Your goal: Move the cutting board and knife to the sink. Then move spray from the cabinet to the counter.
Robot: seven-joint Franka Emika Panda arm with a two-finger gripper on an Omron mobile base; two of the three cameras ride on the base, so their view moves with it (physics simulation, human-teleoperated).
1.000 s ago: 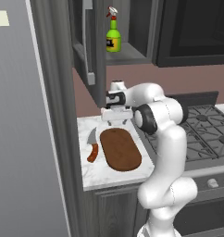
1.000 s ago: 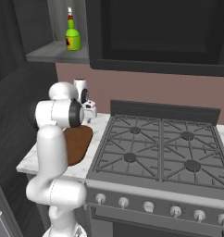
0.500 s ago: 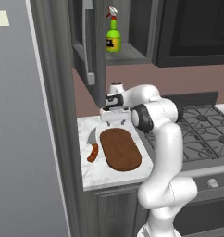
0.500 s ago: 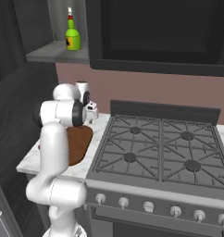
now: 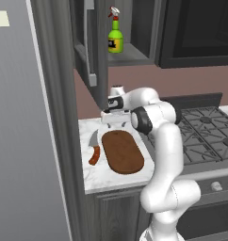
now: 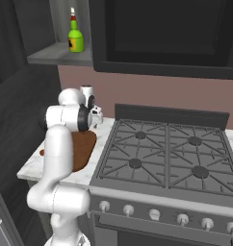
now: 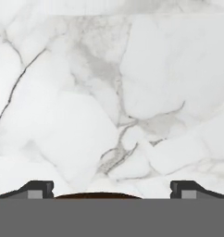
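Hand spread and empty above the far end of the cutting board, knife just left of it on the tabletop, spray on the cabinet shelf, hand view showing bare marble with the board's rim between the fingertips, right base view showing the stovetop.

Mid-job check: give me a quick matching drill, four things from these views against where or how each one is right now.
Things:
1. spray
2. knife
3. cutting board
4. tool

Places or states:
A. flat on the counter, beside the stovetop
B. open, above the board's far end
C. upright on the cabinet shelf
D. on the counter between board and counter's left edge

Pairs: 1-C, 2-D, 3-A, 4-B
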